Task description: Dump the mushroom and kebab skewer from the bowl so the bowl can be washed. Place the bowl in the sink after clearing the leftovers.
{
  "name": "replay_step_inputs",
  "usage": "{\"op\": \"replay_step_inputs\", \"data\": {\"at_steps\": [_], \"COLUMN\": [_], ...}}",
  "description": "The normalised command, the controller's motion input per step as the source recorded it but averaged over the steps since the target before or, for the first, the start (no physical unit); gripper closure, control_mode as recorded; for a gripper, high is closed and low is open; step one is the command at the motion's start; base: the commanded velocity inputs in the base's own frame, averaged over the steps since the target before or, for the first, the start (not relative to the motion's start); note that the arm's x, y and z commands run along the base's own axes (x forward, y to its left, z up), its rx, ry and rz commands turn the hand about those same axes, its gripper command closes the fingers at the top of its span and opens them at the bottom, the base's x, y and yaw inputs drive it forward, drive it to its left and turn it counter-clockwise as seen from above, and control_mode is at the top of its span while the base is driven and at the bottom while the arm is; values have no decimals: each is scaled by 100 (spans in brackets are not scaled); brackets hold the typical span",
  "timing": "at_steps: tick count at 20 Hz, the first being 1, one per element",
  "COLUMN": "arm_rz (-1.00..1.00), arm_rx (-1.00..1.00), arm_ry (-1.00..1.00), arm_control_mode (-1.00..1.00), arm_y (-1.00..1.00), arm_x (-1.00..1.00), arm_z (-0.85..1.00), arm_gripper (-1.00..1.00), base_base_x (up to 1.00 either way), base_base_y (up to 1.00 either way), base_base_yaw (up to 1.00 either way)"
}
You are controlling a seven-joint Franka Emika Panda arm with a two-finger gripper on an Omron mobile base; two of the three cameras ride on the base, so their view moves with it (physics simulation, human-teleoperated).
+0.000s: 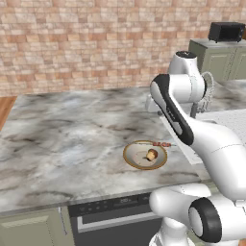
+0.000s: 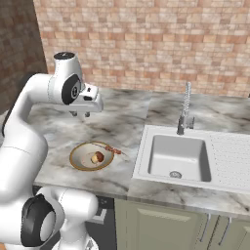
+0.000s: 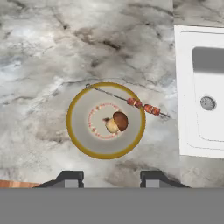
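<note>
Tool: you are looking at the tool (image 3: 111, 177) hanging above the bowl, well clear of it; its two dark fingertips (image 3: 70, 178) are standing wide apart and are gripping nothing. In the right base view the tool (image 2: 83, 114) is pointing down over the surface behind the bowl.
Bowl: the bowl (image 3: 78, 131) is sitting flat on the marbled surface (image 3: 39, 65), near its front edge and to the left of the sink; you are seeing its golden rim and pale inside. From the base cameras it is lying at (image 1: 132, 156) and (image 2: 78, 158).
Mushroom: the mushroom (image 3: 116, 122) is lying in the middle of the bowl on its side, brown cap toward the sink; it is also showing at (image 1: 152, 154) and (image 2: 97, 157).
Kebab skewer: the kebab skewer (image 3: 143, 106) is resting across the bowl's far rim, its chunked end reaching out over the surface toward the sink; see also (image 1: 162, 144) and (image 2: 114, 150).
Sink: the sink (image 2: 178, 156) is sitting just right of the bowl, its drain showing at the bottom, with the coiled faucet (image 2: 186, 107) standing behind it.
</note>
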Motion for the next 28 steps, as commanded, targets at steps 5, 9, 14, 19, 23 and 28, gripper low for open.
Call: {"op": "replay_step_inputs", "data": {"at_steps": [5,9,14,19,23,28], "arm_rz": [0,-8,-25,-29,-29,-4], "arm_rx": [1,0,0,1,5,3], "arm_ry": [8,27,25,23,11,-1], "arm_control_mode": [-100,-100,-100,-100,-100,-100], "arm_y": [0,0,-12,-27,-47,0], "arm_x": [-5,0,0,0,-1,1], "arm_z": [-12,-53,-98,-100,-93,-18], "arm_gripper": [-100,-100,-100,-100,-100,-100], "base_base_x": [0,0,0,0,0,0], "base_base_y": [0,0,0,0,0,0], "base_base_yaw": [0,0,0,0,0,0]}}
